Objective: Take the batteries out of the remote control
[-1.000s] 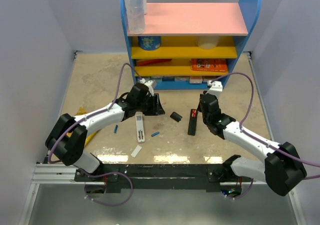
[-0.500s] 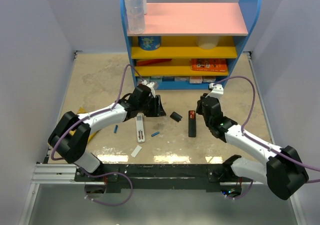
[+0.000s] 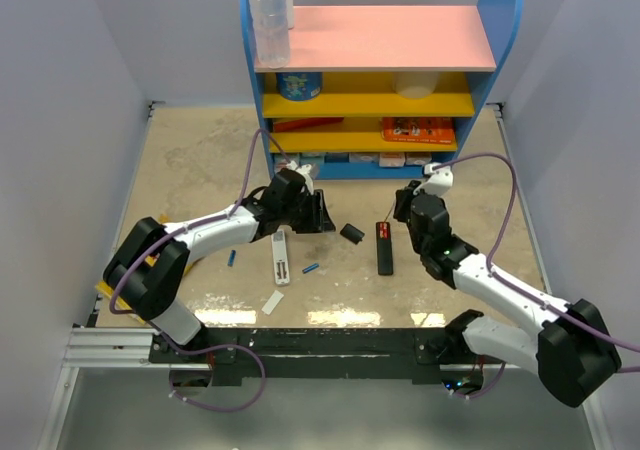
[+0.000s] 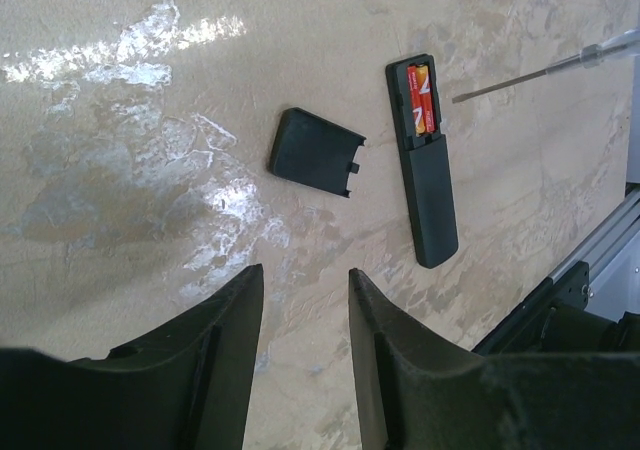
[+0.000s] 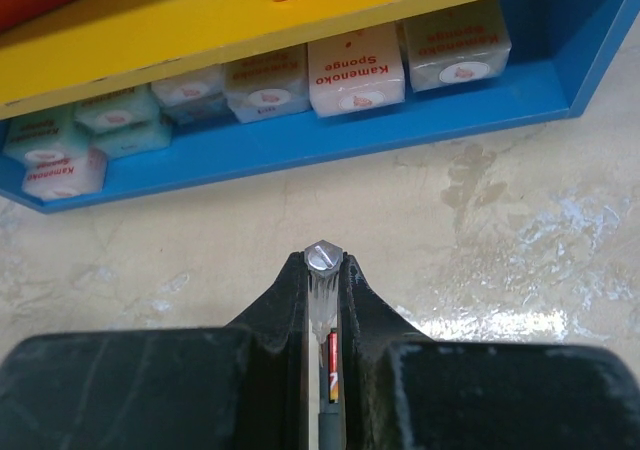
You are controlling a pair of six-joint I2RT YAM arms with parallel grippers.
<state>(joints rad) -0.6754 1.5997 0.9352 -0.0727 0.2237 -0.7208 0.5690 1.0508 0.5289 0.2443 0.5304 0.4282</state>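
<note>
Beige stone worktop [image 4: 150, 200], a loose black cover between my half-wide left hand [image 4: 300, 280] and slim black remote [image 4: 432, 200]; right hand [image 5: 322, 266] pinches thin clear stick [image 5: 321, 255].

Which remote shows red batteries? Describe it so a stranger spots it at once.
Start at the blue shelf at the back of the table. In front of it, right of centre, lies a black remote. Unlike the white remote further left, its open end shows red batteries, with a loose black cover beside it.
</note>
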